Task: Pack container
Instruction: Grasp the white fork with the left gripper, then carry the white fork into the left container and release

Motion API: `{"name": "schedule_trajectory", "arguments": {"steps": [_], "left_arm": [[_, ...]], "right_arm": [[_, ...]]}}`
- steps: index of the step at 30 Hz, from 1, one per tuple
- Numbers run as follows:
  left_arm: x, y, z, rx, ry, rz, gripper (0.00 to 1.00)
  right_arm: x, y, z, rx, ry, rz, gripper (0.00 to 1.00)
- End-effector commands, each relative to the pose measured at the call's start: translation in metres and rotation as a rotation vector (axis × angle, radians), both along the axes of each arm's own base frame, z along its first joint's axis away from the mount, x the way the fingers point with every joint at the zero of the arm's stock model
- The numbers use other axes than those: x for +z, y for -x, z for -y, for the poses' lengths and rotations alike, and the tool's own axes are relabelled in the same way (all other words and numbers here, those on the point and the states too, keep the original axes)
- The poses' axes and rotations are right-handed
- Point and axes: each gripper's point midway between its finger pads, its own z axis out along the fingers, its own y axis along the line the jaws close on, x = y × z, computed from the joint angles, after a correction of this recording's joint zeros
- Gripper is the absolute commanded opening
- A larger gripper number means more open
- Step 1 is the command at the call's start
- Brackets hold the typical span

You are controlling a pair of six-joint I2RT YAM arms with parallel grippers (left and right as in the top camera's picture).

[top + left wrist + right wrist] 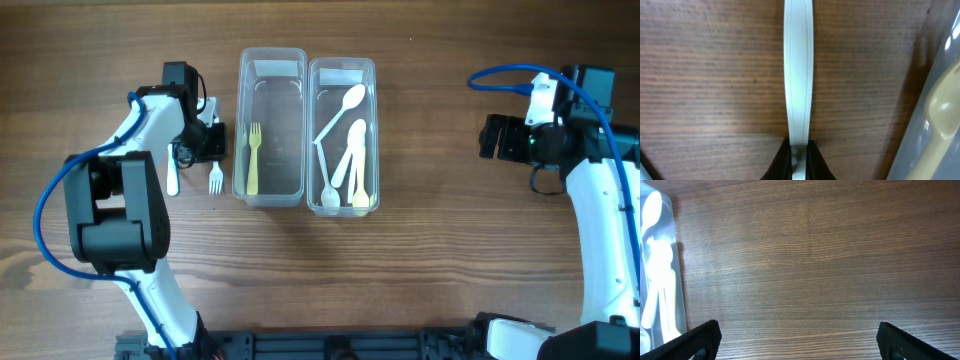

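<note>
Gripping white utensil (798, 75), left end effector (798, 147); utensil head cut off

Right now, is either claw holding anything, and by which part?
The left claw pinches a white utensil by its flat handle. The right claw is open, holding nothing.

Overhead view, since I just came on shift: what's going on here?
The left gripper is shut on the handle of a white plastic fork over the wooden table. Beside it, the left clear plastic container holds a cream plastic fork; the right clear plastic container holds white and cream plastic spoons. The right gripper is open and empty, off to the side.
</note>
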Motion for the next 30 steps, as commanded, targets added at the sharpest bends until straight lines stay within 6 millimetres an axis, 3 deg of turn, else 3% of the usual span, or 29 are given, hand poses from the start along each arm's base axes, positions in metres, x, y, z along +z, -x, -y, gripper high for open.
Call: {"name": "schedule_trajectory", "arguments": {"steps": [1,6,9,14,17,19,23,30], "left_arm": [[-0.006,0.016,0.000,0.004,0.004,-0.061,0.04],[0.051,-0.011,-0.001,0.034,0.001,0.038,0.04],[0.107,-0.023,-0.001,0.072,0.001,0.116,0.04],[0.185,-0.023,0.003,0.134,0.021,0.264,0.04],[0.209,-0.013,0.021,0.135,0.062,0.305,0.04],[0.215,-0.003,0.044,0.097,0.083,0.297,0.04],[0.205,0.007,0.093,-0.002,0.091,0.258,0.05],[0.164,-0.005,0.106,-0.007,-0.011,0.198,0.07]], "right_arm": [[-0.001,0.000,0.002,0.005,0.016,-0.002,1.00],[-0.001,0.000,0.002,0.005,0.016,-0.002,1.00],[-0.002,0.000,0.002,0.005,0.016,-0.002,1.00],[-0.001,0.000,0.002,0.005,0.016,-0.002,1.00],[-0.002,0.000,0.002,0.005,0.016,-0.002,1.00],[-0.001,0.000,0.002,0.005,0.016,-0.002,1.00],[-0.002,0.000,0.002,0.005,0.016,-0.002,1.00],[-0.001,0.000,0.002,0.005,0.016,-0.002,1.00]]}}
